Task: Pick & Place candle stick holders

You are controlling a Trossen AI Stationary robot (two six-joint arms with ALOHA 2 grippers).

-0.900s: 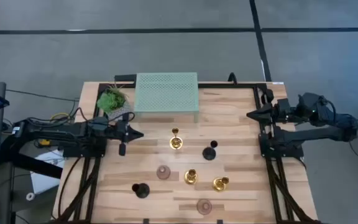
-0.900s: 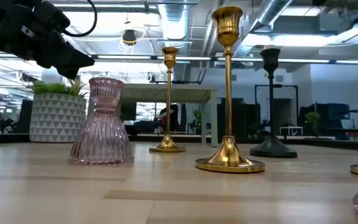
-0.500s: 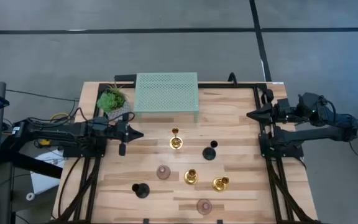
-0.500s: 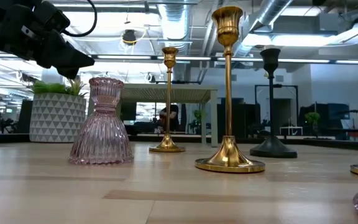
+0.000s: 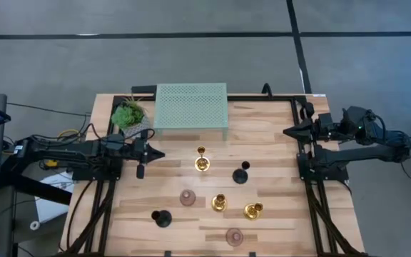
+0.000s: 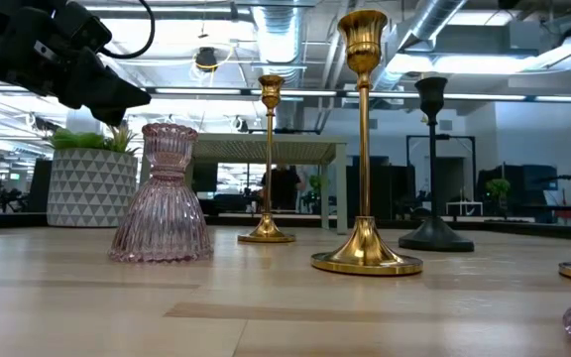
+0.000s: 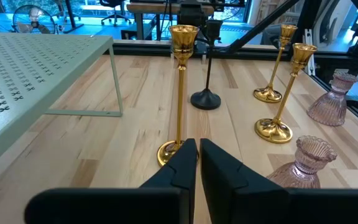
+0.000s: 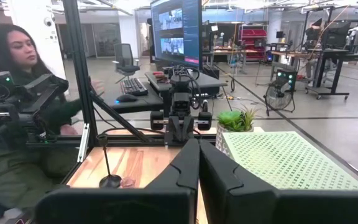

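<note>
Seven candle stick holders stood loose on the tabletop (image 5: 270,135), none gripped. Three shiny gold with slim stems on round bases: one (image 5: 202,163) in front of the pale green perforated riser (image 5: 191,106), two side by side nearer the front edge (image 5: 219,203) (image 5: 253,210). Two black: one (image 5: 241,175) just right of the rear gold one, one (image 5: 162,218) front left. Two squat ribbed pink translucent ones: one (image 5: 187,198) left of the gold pair, one (image 5: 234,236) close to the front edge.

Left gripper (image 5: 155,153) hung above the tabletop's left side, jaws clenched on nothing, pointing toward the rear gold holder; in the wrist view that holder's base was partly hidden behind the jaws. Right gripper (image 5: 288,132) sat by the right edge, well apart from the holders, jaws clenched, empty.

Potted green plant (image 5: 129,116) at the riser's left corner.

Low view cut off the front pink holder at the frame's right edge and clipped a gold base beside it. From overhead the stems foreshortened, so heights were hard to judge. A person (image 8: 17,93) sat beyond the tabletop beside the frame post in the right wrist view
</note>
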